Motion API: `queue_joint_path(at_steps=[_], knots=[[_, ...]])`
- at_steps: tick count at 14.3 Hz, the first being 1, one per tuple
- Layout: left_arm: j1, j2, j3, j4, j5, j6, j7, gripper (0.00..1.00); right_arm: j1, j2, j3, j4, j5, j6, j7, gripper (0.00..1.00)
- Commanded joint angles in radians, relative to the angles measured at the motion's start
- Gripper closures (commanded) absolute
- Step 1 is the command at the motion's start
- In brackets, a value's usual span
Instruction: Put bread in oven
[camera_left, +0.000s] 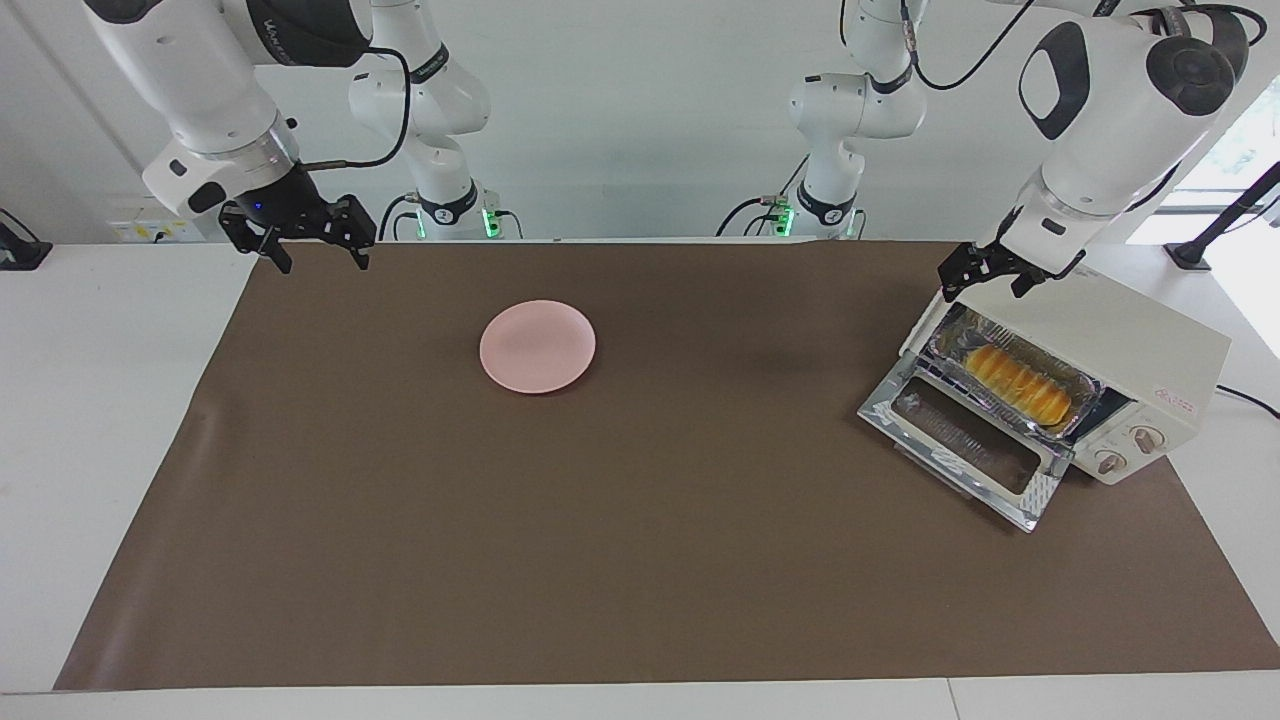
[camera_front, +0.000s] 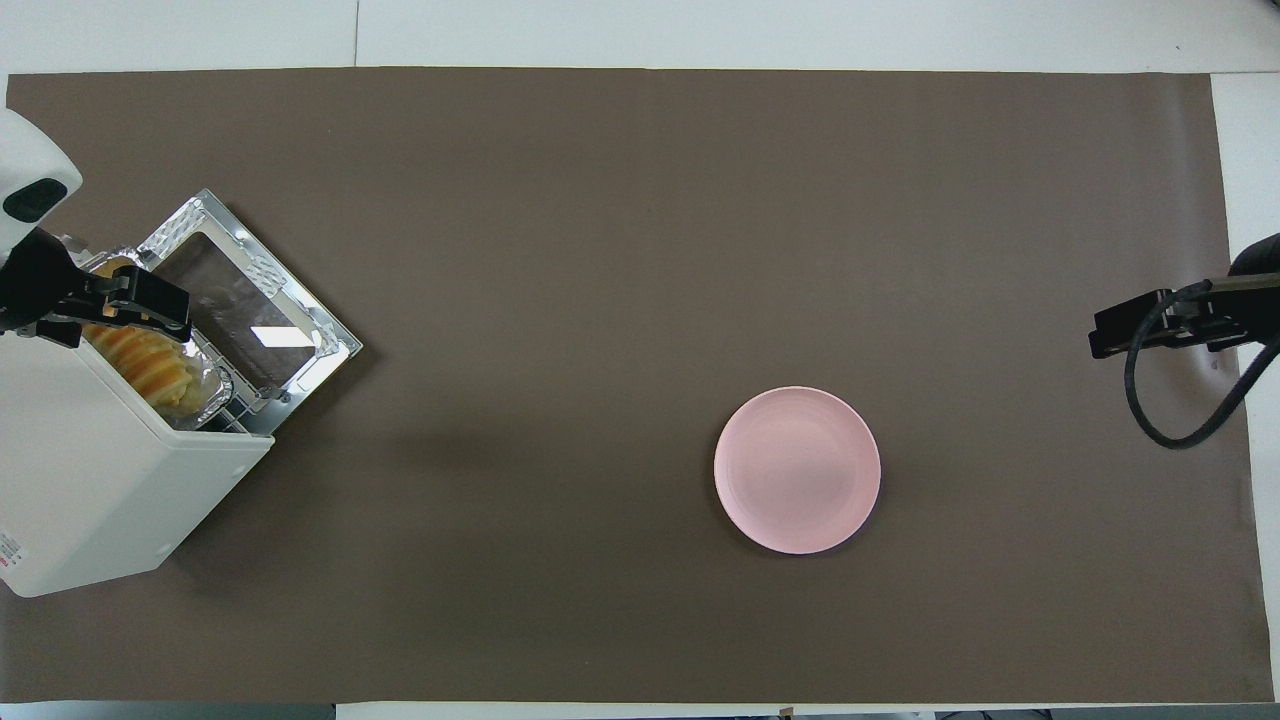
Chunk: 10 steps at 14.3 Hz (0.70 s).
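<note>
The golden ridged bread (camera_left: 1015, 385) lies in a silver foil tray (camera_left: 1088, 388) inside the cream-white oven (camera_left: 1130, 335) at the left arm's end of the table. The oven's glass door (camera_left: 965, 440) hangs open and down. The bread (camera_front: 150, 365), oven (camera_front: 100, 490) and door (camera_front: 250, 300) also show in the overhead view. My left gripper (camera_left: 983, 285) is open and empty, raised just over the top front edge of the oven; in the overhead view (camera_front: 165, 310) it partly covers the bread. My right gripper (camera_left: 320, 258) is open and empty, waiting over the mat's edge at the right arm's end.
A round pink plate (camera_left: 537, 345) lies empty on the brown mat (camera_left: 640, 560) near the middle of the table; it also shows in the overhead view (camera_front: 797, 470). Two round knobs (camera_left: 1130, 450) sit on the oven's front beside the door.
</note>
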Motion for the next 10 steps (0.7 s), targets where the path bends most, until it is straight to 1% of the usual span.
queue_joint_path(at_steps=[1,4,10], knots=[[0.037,-0.029,-0.005,-0.006,-0.040,-0.016,0.016,0.00,0.000,-0.007,-0.005,-0.007,0.006,0.001,-0.015,0.00],[0.060,-0.039,-0.005,0.005,-0.047,-0.007,0.009,0.00,0.000,-0.007,-0.005,-0.007,0.006,0.001,-0.015,0.00],[0.058,-0.040,0.003,0.016,-0.054,0.000,-0.014,0.00,0.000,-0.007,-0.005,-0.007,0.006,0.001,-0.015,0.00]])
